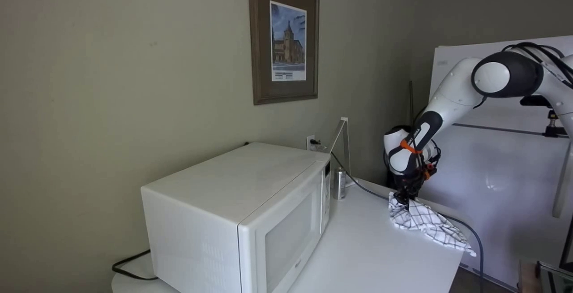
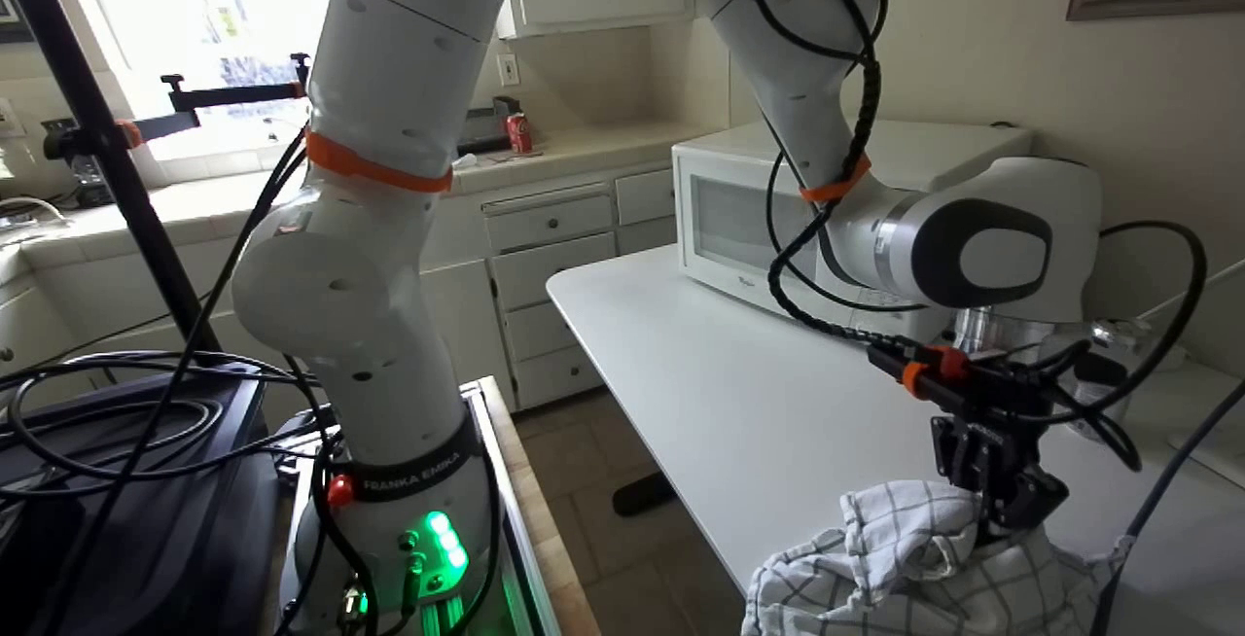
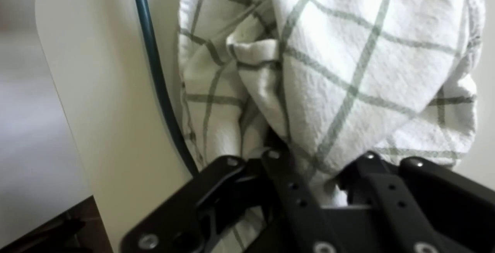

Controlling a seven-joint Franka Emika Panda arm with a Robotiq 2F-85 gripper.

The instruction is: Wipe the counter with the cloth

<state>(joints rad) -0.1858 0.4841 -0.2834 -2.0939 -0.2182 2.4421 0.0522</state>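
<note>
Wrist view and both exterior views, read together, suggest to me that the wiping step is at its end, with the grasp opening; whether the cloth is quite free at this moment, I cannot tell. The next move calls, in my judgement, for opening fully and lifting away, leaving the cloth on the white surface (image 1: 367,243), which I take for the counter of the task. The white Panda arm (image 2: 370,315) climbs, bends high and slopes down again, so that its last part points nearly straight downward over the end of the surface, well apart from the microwave (image 1: 233,203). The checked dish cloth (image 3: 328,71) lies there, crumpled, gathered upward at the fingers, and one corner of it reaches the edge of the surface, perhaps past it. Close along one side of the cloth runs a dark cable (image 3: 152,52), which a careless move could catch, so the path should rather lead away from it. A silver can (image 1: 339,185) stands upright near the microwave and must be spared. Smallest are the black fingers (image 3: 292,191): they stand somewhat apart, with a thick fold of the cloth between them, and as it appears to me they are letting go of this fold, although their very tips are sunk into it and hidden
</note>
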